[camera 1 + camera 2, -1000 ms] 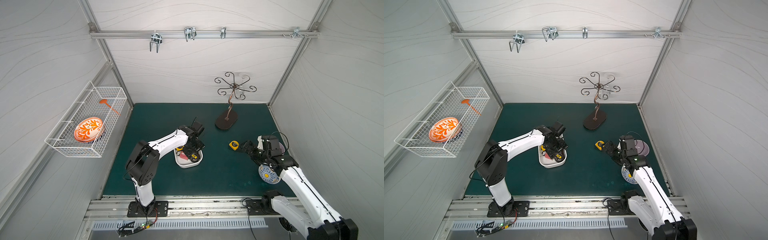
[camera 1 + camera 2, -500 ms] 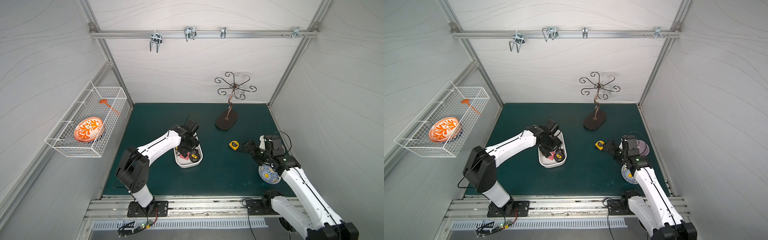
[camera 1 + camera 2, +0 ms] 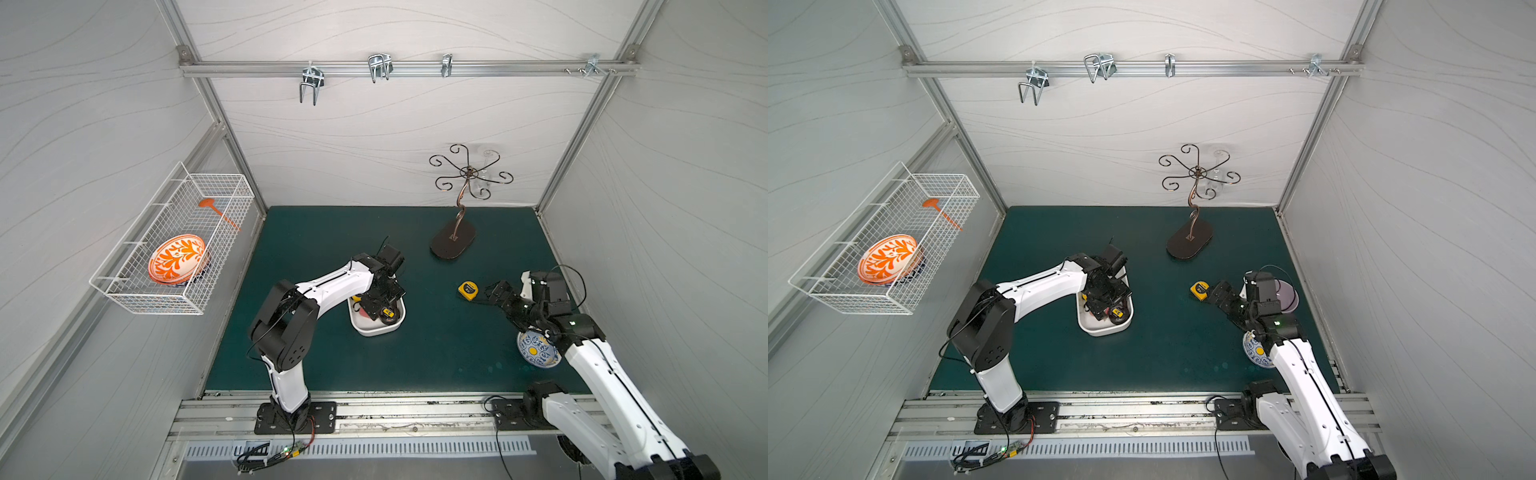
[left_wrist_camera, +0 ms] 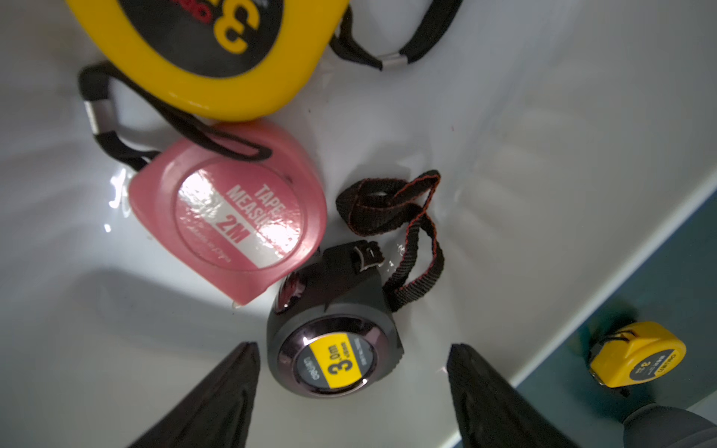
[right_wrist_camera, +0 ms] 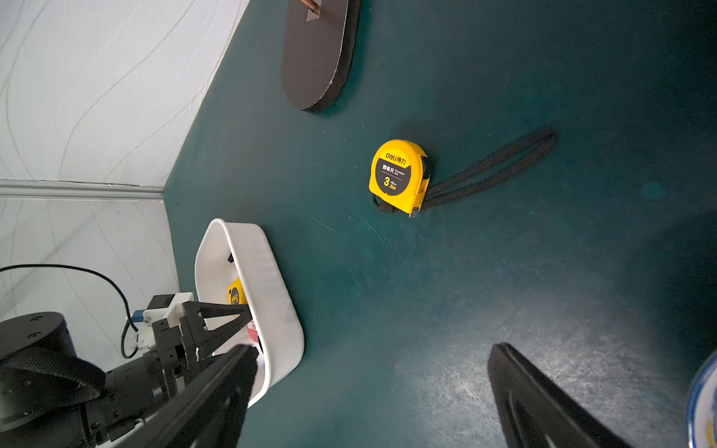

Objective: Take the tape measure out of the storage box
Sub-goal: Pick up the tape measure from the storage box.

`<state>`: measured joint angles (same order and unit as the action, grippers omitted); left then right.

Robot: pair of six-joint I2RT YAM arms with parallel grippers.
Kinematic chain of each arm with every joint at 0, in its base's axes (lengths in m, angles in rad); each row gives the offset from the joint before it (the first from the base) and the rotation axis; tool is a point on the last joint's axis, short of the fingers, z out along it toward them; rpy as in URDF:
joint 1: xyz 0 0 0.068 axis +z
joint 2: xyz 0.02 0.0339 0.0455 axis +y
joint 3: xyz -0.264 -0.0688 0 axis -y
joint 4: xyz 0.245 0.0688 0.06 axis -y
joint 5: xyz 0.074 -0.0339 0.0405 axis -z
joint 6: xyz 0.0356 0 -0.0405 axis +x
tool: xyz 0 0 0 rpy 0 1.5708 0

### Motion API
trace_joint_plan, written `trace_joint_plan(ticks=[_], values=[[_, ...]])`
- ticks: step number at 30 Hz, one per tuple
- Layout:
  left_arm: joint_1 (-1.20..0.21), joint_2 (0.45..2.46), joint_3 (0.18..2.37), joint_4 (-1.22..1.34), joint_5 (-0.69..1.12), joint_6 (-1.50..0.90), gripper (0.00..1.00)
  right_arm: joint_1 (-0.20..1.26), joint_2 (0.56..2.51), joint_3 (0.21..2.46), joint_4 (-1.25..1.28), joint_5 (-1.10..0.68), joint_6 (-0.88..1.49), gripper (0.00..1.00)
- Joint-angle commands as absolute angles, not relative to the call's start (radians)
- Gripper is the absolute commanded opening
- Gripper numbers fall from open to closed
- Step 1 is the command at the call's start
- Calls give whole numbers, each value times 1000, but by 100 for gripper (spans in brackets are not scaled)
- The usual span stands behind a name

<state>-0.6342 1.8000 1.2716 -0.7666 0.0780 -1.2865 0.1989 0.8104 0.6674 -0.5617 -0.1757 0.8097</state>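
- Left wrist view shows the black round-faced tape measure with a yellow label (image 4: pixel 333 341) directly between the tips of the left gripper (image 4: pixel 351 347). The jaws stand apart and hold nothing.
- One fingertip (image 4: pixel 232 388) is just beside the casing and the other is well clear of it. Whether the near one already touches the casing I cannot tell from this angle.
- This tape measure lies flat and face up on the floor of the white smooth plastic storage box (image 4: pixel 543 174), near the wall that borders the dark green mat (image 5: pixel 465 291).
- Its long axis runs from the round face to the tape mouth and the black woven strap (image 4: pixel 403 217), pointing away from the gripper. The jaws therefore bracket the shorter width.
- A pink tape measure (image 4: pixel 232 213) sits against the black casing on one side, and a large yellow tape measure (image 4: pixel 201 50) lies beyond it.
- Both top views show the left arm reaching into the box, so it is clearly the nearer arm.
- The right gripper (image 5: pixel 372 349) hangs wide and empty over the mat, well apart from the box. It is near a small yellow tape measure (image 5: pixel 399 176) that already lies outside the box.
- The next move is probably to close across the casing and lift straight up. The risk is that the strap drags or the pink neighbour gets nudged.
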Motion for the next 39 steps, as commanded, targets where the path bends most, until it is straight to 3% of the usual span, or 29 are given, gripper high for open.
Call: trace_joint_plan(ticks=[1,15,18,31,39], values=[[-642,1844,1268,-745,56,-1284,79,190,803,676,-585,-171,792,99],[-661,1919,1268,-720,50,-1292,66,185,810,670,-580,-176,797,99],[-665,1919,1268,-711,56,-1292,58,184,811,666,-575,-177,800,99],[-666,1834,1282,-789,-1,-1264,1,184,808,663,-562,-203,798,99],[-651,1712,1324,-846,-76,-1229,0,189,800,648,-539,-248,792,99]])
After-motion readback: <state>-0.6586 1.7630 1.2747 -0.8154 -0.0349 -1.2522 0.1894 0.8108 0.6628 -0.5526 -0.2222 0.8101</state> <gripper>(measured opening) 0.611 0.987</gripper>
